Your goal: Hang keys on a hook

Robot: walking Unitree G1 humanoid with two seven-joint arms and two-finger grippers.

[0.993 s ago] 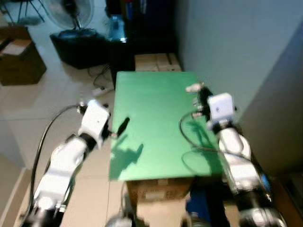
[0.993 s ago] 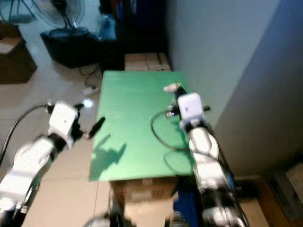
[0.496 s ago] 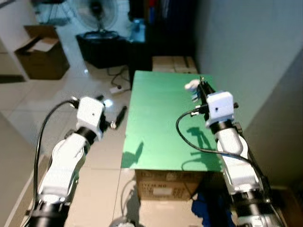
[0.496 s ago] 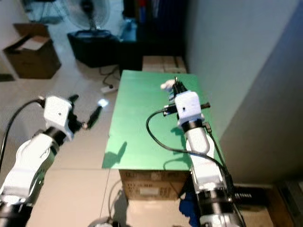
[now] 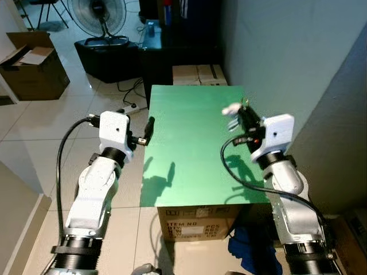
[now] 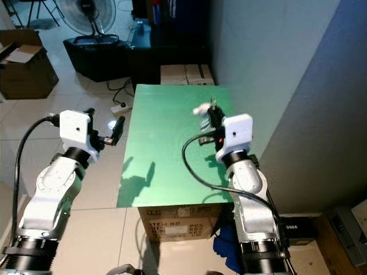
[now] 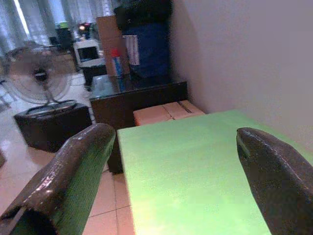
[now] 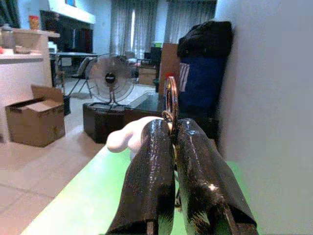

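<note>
While the right gripper (image 8: 172, 147) is raised over the far right part of the green tabletop (image 5: 189, 149), its two black fingers are pressed together on the keys (image 8: 170, 105), with a brown metal ring standing up above the fingertips and a white, rounded charm (image 5: 231, 109) jutting out beside them. The bunch looks light and rigid at the ring, though the charm and any loose keys are likely to swing when the arm moves; metal pinched between smooth pads could also twist or slip. The hold low on the ring seems sensible, since it leaves the upper loop free to pass over a hook, but no hook can be made out here, only the plain grey wall (image 6: 269, 63) next to the table. The left gripper (image 7: 171, 176) hovers at the near left edge of the tabletop with its fingers spread wide and nothing between them. The table surface rests on a cardboard box (image 5: 198, 226) printed with "ITEM NO" and smaller lines too blurred to read; a dark object (image 6: 298, 227) on the floor carries small white lettering that cannot be read with certainty.
</note>
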